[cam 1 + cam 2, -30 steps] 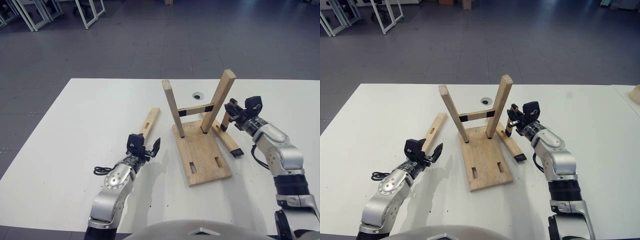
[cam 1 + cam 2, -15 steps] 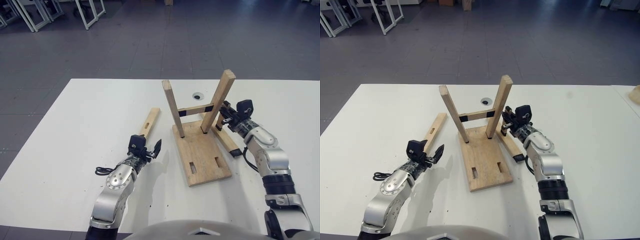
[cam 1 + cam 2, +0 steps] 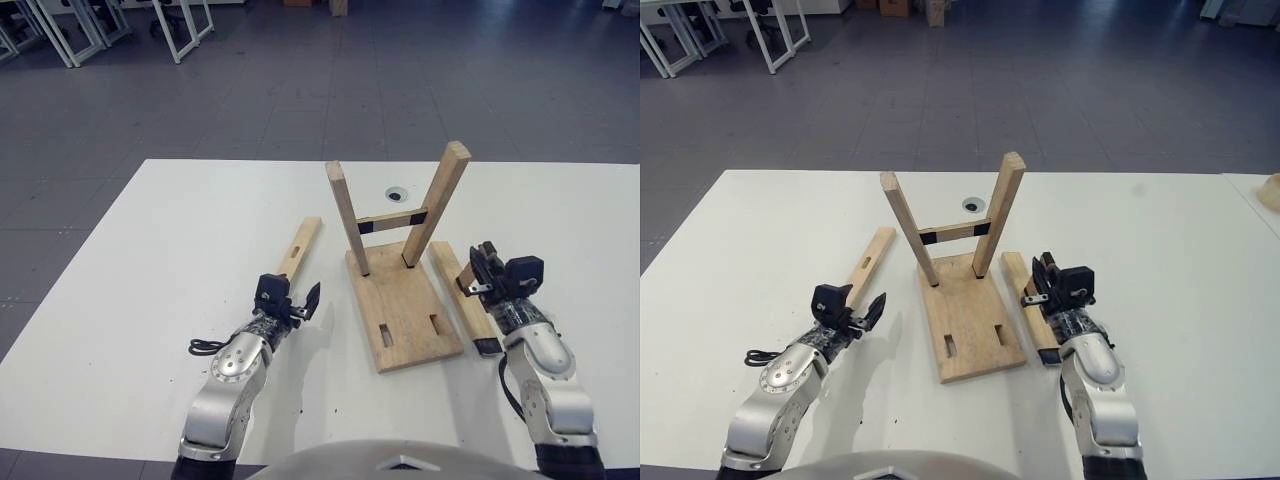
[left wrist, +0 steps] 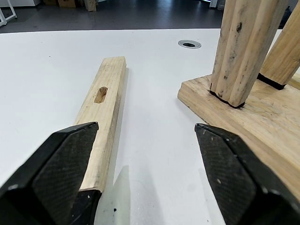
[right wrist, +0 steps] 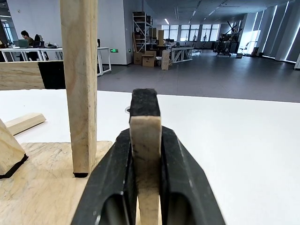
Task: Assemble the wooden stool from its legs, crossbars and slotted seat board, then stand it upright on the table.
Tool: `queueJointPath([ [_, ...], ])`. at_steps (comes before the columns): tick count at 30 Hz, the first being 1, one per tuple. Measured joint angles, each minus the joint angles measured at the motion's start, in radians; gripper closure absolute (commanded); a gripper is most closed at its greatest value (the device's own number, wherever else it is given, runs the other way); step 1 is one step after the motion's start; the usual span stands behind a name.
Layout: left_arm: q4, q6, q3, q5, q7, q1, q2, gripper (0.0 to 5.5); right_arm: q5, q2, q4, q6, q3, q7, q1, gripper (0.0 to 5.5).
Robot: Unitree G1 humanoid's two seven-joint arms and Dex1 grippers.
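Halfway through the build, your left gripper (image 3: 297, 303) sits low over the white table (image 3: 160, 260), fingers spread wide with nothing between them. Just beyond it lies a loose leg (image 3: 299, 246), slotted face up, its long axis running near to far and angling slightly right. Your left arm is much the nearer one to it.

At centre the seat board (image 3: 400, 300) lies flat with two upright legs (image 3: 347, 215) (image 3: 437, 200) in its far slots, tied by one crossbar (image 3: 391, 220). Two near slots (image 3: 386, 336) (image 3: 437, 323) are empty.

Along the board's right edge a fourth leg (image 3: 448, 262) lies near to far, black end nearest you. Your right gripper (image 3: 482, 272) sits directly over that leg, fingers clamped on a short second crossbar (image 5: 145, 122) with a black end.

The count: four legs, two crossbars, one board. The next move is likely letting go of the held bar, which already stands in the leg beneath it.
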Motion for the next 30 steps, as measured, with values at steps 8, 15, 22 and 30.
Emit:
queueJointPath([
  [8,-0.007,0.001,0.001,0.019,0.004,-0.003,-0.007,1.68,-0.017,0.005,-0.040,0.067,-0.064,-0.077,-0.004,5.11],
  [15,-0.005,0.001,0.002,0.020,0.004,-0.008,-0.008,1.68,-0.050,0.030,-0.013,0.085,-0.086,-0.128,-0.047,4.38],
  [22,0.012,-0.003,0.000,0.032,0.004,-0.008,-0.023,1.68,-0.038,0.040,-0.033,0.124,-0.097,-0.121,-0.088,3.18],
  [30,0.024,-0.013,-0.004,0.042,0.004,-0.008,-0.031,1.68,-0.057,-0.001,-0.162,0.320,-0.130,-0.180,-0.256,3.22],
])
